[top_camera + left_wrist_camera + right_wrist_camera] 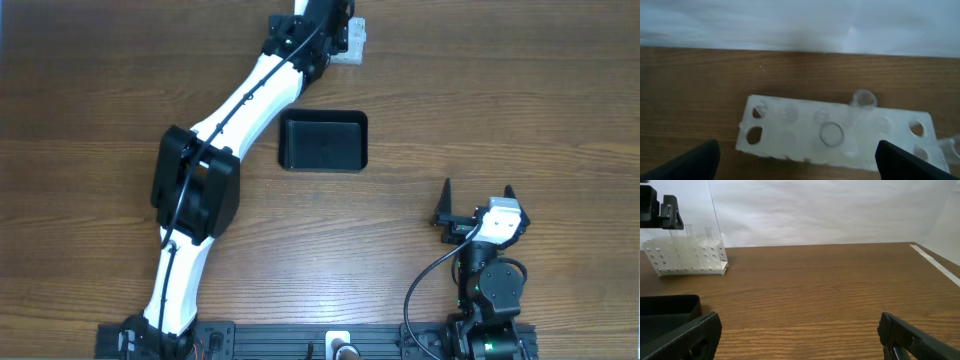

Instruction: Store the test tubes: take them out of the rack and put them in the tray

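Left gripper [800, 167] poised above the rack [800, 144], fingers spread.
A clear test tube [831, 134] stands in a hole right beneath the gap, so the grab looks lined up. The black tray [322, 142] sits behind it, toward its arm's base. Right gripper [478, 190] rests well away, also spread apart.

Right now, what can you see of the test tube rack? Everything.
The rack is a translucent whitish plastic block with rows of round holes in its top and sides. It sits flat on the wooden table, near the far edge, beyond the black tray. A few clear tubes stand upright in it. The left pincer hovers above it, open.
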Robot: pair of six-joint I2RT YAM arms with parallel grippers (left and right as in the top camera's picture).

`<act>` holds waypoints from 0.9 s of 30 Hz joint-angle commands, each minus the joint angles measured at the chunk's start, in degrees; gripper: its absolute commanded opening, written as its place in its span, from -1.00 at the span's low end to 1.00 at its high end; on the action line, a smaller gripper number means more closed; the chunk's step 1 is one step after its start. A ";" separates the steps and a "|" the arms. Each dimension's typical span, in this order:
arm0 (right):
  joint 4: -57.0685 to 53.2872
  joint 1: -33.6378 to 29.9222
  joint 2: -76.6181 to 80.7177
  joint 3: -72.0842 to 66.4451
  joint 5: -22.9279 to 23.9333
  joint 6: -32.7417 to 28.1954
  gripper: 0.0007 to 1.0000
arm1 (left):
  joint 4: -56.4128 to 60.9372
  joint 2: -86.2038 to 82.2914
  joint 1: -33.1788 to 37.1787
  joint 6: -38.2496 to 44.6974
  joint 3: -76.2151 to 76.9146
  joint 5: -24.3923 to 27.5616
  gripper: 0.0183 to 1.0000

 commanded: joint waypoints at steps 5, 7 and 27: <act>-0.02 -0.15 -0.52 -0.33 0.70 -0.22 0.98 | 1.22 2.75 1.84 2.14 1.77 1.29 0.96; -0.02 -0.15 -0.52 -0.33 0.70 -0.22 0.98 | 2.01 3.10 1.88 2.78 1.77 1.88 0.96; -0.02 -0.15 -0.52 -0.33 0.70 -0.22 0.99 | 4.74 6.75 1.86 3.41 4.17 6.56 0.43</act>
